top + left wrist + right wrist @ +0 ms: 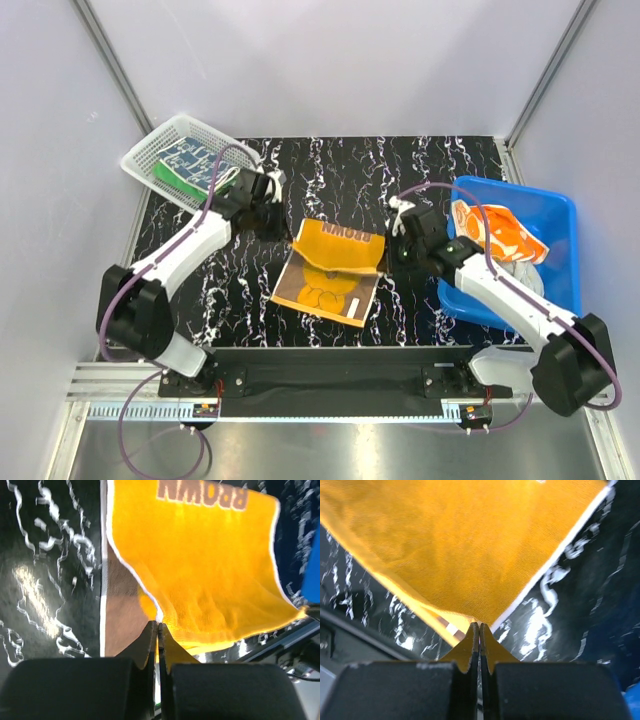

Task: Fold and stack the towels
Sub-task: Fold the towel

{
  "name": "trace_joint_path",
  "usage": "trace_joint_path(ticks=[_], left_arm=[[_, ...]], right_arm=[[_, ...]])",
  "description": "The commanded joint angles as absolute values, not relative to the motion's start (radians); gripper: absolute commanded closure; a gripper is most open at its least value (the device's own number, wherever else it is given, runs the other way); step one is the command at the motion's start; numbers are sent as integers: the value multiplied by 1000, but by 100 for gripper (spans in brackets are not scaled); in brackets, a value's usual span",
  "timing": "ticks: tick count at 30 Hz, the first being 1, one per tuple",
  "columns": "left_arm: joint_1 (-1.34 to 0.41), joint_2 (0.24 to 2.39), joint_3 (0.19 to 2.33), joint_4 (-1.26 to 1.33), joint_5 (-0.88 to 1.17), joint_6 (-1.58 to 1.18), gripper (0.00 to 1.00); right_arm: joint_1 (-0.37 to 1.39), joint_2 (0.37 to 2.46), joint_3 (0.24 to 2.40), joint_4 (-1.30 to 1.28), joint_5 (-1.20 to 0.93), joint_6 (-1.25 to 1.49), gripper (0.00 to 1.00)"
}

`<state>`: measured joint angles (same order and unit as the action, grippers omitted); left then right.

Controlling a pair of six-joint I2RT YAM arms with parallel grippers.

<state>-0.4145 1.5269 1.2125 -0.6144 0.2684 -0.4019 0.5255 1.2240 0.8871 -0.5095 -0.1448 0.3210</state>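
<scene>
Black marbled table (430,170), one yellow towel (335,268), one basket (150,139), one tub (520,196)

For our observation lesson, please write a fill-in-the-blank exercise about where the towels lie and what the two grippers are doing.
1. The yellow towel shows the printed word ___.
2. The left gripper and the right gripper are both ___ on its corners.
3. The orange towel lies in the ___ tub.
4. The white mesh basket sits on the robot's ___ side.

Missing words: BROWN; shut; blue; left.
</scene>
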Motion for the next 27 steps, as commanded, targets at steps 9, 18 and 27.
trace_joint_path(ticks=[9, 18, 27], left_arm=[[-439, 1374, 971, -572, 161, -436, 100], [-472, 1399, 833, -514, 152, -475, 80], [-472, 1436, 913, -528, 51, -454, 53]], right_arm=[[681, 1163, 779, -491, -140, 448, 100], [707, 1144, 704, -472, -161, 537, 64], [706, 1251, 788, -463, 83, 601, 66]])
